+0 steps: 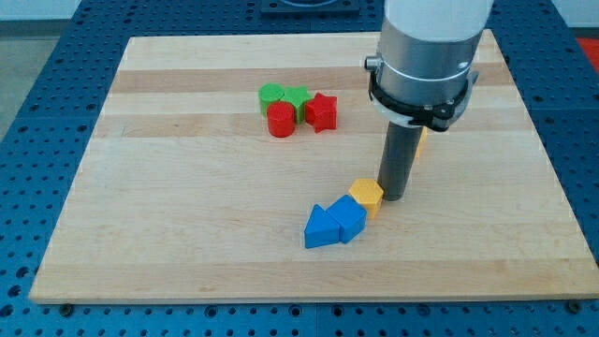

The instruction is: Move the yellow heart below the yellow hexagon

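The yellow hexagon (367, 197) lies right of the board's middle, touching a blue block at its lower left. My tip (393, 197) rests on the board just right of the hexagon, touching or nearly touching it. A small sliver of yellow (422, 142), probably the yellow heart, shows behind the rod, up and right of the hexagon. The arm hides most of it, so its shape cannot be made out.
A blue cube (349, 219) and a blue triangle (323, 228) sit side by side at the hexagon's lower left. Near the top middle are two green blocks (272, 94) (298, 96), a red cylinder (281, 120) and a red star (321, 112). The wooden board (187, 234) lies on a blue perforated table.
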Robot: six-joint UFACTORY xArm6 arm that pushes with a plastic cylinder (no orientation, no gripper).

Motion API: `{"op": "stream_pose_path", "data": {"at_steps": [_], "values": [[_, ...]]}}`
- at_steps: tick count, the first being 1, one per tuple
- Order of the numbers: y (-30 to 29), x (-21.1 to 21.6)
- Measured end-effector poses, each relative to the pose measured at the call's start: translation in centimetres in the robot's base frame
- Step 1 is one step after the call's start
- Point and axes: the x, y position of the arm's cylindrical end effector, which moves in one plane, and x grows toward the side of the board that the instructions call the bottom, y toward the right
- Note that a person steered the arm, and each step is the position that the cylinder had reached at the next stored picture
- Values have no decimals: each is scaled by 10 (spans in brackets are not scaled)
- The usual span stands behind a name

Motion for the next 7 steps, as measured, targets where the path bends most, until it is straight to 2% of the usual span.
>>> {"op": "stream_pose_path", "data": {"at_steps": [1, 2, 3, 4, 5, 7], "values": [[2, 0], [55, -18], [95, -56], [90, -98], [52, -106], [30, -73]]}}
